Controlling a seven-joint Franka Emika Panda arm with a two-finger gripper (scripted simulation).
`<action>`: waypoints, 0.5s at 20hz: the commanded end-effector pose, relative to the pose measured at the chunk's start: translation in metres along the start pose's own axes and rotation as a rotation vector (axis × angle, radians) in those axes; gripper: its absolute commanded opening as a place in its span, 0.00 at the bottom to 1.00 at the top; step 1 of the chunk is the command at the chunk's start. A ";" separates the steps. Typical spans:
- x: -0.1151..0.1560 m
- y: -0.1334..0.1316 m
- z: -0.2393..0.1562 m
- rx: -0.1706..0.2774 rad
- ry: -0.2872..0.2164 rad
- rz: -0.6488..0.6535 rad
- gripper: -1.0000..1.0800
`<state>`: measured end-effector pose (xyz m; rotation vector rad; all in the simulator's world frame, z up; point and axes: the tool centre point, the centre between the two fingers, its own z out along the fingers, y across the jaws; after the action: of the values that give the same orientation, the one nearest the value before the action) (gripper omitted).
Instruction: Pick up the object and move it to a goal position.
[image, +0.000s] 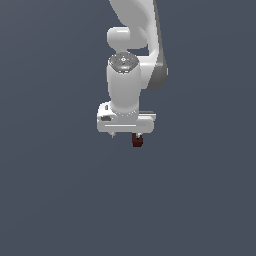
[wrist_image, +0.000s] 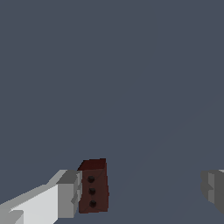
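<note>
The object is a tiny dark red-brown block, just under the white gripper's hand in the exterior view, toward that view's right. In the wrist view the block stands upright against the inner face of one grey finger and shows three dark dots on one side. The other finger is far from the block, with a wide gap between. The gripper is open and the block sits inside its span, beside one finger only. I cannot tell whether the block rests on the ground.
A plain dark blue-grey surface fills both views. The white arm rises straight up above the gripper. No goal marker or other object shows.
</note>
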<state>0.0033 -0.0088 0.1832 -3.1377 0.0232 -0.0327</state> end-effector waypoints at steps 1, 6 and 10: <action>0.000 0.000 0.000 0.000 0.000 0.000 0.96; -0.002 0.011 0.003 -0.005 -0.007 -0.002 0.96; -0.005 0.026 0.006 -0.011 -0.015 -0.004 0.96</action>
<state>-0.0009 -0.0299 0.1779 -3.1473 0.0188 -0.0130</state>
